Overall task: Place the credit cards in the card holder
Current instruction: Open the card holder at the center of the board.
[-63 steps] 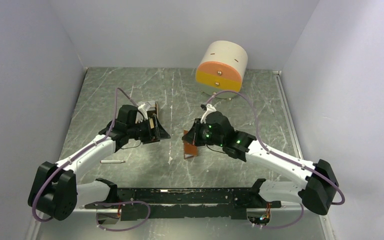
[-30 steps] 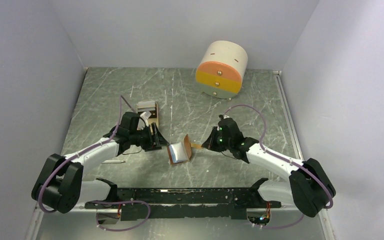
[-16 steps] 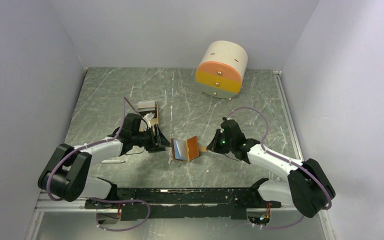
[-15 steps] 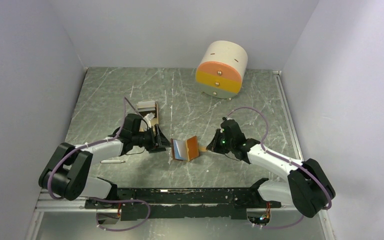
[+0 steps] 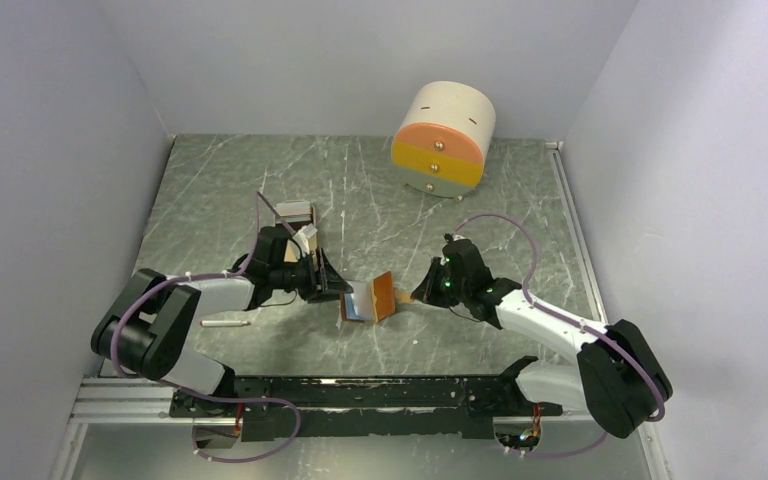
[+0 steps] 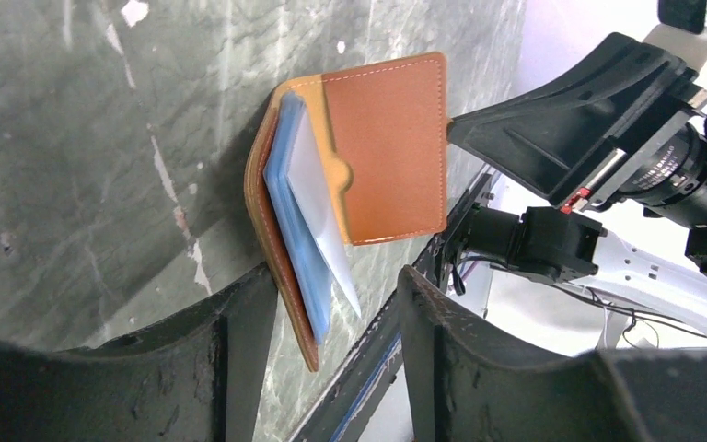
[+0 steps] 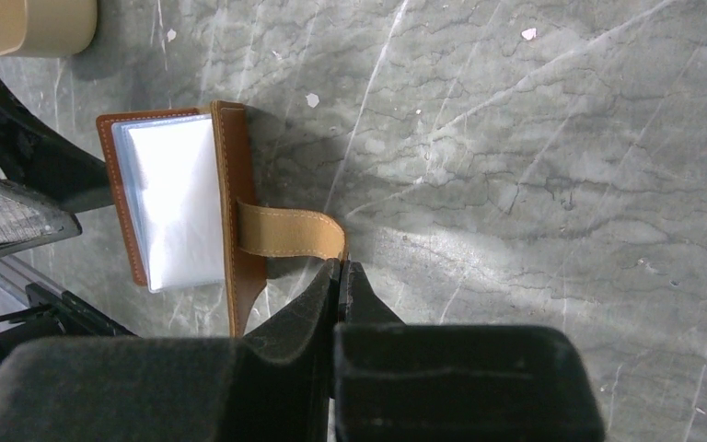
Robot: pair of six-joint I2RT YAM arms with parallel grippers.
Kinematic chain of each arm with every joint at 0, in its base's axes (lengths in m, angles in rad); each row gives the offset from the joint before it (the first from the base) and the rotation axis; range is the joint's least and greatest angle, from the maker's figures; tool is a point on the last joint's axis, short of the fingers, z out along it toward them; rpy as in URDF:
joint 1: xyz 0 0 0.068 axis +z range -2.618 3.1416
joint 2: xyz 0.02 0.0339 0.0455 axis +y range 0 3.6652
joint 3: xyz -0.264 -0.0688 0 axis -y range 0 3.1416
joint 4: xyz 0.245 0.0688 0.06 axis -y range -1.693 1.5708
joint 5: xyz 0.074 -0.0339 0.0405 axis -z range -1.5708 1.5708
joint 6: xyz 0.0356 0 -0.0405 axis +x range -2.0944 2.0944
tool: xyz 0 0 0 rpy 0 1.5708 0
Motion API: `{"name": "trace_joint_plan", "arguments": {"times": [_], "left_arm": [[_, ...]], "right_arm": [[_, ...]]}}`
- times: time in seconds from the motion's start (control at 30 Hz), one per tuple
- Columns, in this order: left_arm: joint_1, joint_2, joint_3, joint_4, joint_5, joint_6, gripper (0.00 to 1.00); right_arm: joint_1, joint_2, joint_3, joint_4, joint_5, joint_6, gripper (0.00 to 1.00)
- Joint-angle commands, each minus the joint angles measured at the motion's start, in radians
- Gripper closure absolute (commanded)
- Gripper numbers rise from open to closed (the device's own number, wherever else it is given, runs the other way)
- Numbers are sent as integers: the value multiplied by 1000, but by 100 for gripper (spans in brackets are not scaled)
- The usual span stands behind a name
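Mid-table, I'm seeing the card holder (image 5: 368, 298) standing half open. The overhead and right wrist views are showing the right gripper (image 7: 341, 267) pinching its strap (image 7: 290, 230) at 3 o'clock. The left gripper (image 6: 336, 281) is gaping wide at 9 o'clock.

Views: one overhead, two wrist-mounted.
Overhead distant, looking down from behind; wrist views close above grey marbled tabletop (image 5: 210, 180), facing tan-brown leather folding card holder (image 5: 370, 298) from opposite sides.

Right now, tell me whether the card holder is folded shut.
No: the card holder stands open in the left wrist view, its clear pockets showing between the tan covers.
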Motion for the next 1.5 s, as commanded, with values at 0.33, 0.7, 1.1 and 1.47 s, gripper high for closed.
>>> {"name": "trace_joint_plan", "arguments": {"times": [0.33,0.7,1.1,1.47], "left_arm": [[-32,-29,-6,92,30,-13,91],[-38,-116,62,-141,-53,60,91],[-38,-137,38,-202,-99,71,91],[-38,-116,35,-308,-213,117,90]], "right_arm": [[-5,-20,44,-60,-19,-4,76],[33,-104,150,-125,-77,5,47],[213,85,217,-58,0,18,47],[206,148,210,-69,57,-5,42]]}}
